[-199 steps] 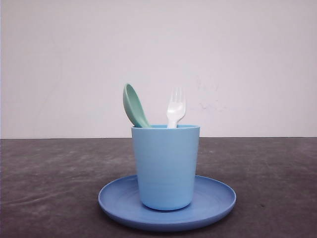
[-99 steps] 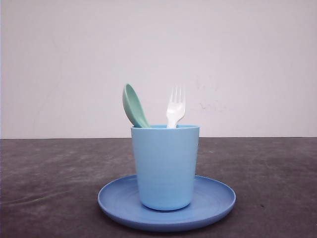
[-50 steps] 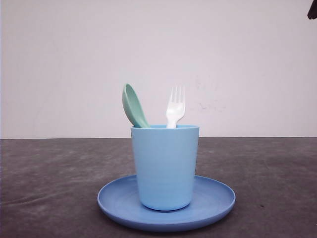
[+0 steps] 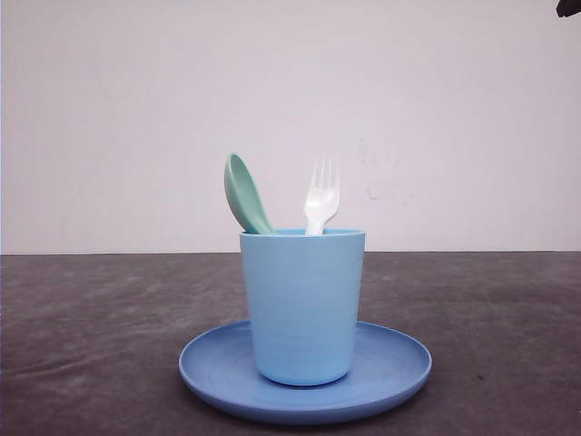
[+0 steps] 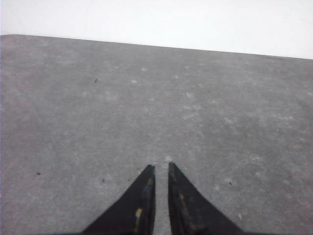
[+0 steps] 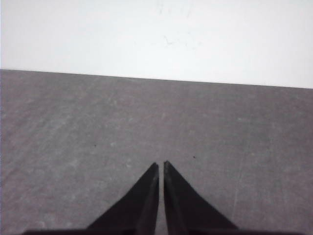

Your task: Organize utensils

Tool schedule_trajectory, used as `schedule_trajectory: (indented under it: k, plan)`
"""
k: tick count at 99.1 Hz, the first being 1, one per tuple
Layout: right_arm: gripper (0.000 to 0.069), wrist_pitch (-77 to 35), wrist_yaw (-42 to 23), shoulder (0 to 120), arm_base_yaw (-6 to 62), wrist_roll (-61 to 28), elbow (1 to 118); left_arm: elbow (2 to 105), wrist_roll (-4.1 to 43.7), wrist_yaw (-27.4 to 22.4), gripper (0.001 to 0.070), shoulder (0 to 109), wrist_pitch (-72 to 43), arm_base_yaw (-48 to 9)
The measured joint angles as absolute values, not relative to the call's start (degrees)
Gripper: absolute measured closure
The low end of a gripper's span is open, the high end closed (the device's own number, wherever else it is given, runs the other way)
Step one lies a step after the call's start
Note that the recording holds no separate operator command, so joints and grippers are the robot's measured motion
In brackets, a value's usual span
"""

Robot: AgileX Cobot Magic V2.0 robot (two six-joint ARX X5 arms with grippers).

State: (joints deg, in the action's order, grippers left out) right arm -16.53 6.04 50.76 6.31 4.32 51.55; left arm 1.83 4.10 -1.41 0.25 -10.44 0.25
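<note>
While both claws — left claw (image 5: 161, 169), right claw (image 6: 161, 165) — sit pinched together, empty, fork (image 4: 322, 195) and spoon (image 4: 246, 194) look light, stiff, slick — pinch exposed heads.

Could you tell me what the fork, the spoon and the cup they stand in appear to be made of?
The fork looks like white plastic: thin, slightly translucent tines, smooth sheen. The spoon seems to be mint-green plastic with an even matte colour. The cup is probably light blue plastic too, matte with faint horizontal lines on its wall. None shows a metallic glint, though melamine or similar can't be ruled out.
</note>
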Motion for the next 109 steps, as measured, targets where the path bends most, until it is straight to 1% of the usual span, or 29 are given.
schedule_trajectory:
  k: [27, 37, 47, 61, 83, 89, 109]
  plan:
    - [0.0674, -15.9, 5.9, 50.8, 6.3, 4.3, 51.5, 1.8, 4.1, -1.4, 0.0687, 0.3, -10.4, 0.3]
    - [0.0674, -15.7, 3.2, 50.0, 5.9, 3.9, 51.3, 1.8, 4.1, -1.4, 0.0687, 0.3, -10.5, 0.3]
    - [0.0674, -15.5, 1.2, 45.6, 4.7, 3.9, 48.4, 1.8, 4.1, -1.4, 0.0687, 0.3, -10.4, 0.3]
    - [0.0674, -15.0, 1.0, 35.1, 3.0, 3.9, 40.0, 1.8, 4.1, -1.4, 0.0687, 0.3, -10.4, 0.3]
    - [0.0674, -15.7, 1.0, 16.0, 1.0, 3.9, 21.0, 1.8, 4.1, -1.4, 0.0687, 0.3, -10.4, 0.3]
    - [0.0674, -15.6, 0.1, 11.5, 0.9, 3.9, 16.8, 1.8, 4.1, -1.4, 0.0686, 0.3, -10.5, 0.3]
    - [0.0674, -14.2, -0.2, 1.5, 0.9, 3.8, 6.0, 1.8, 4.1, -1.4, 0.0687, 0.3, -10.5, 0.3]
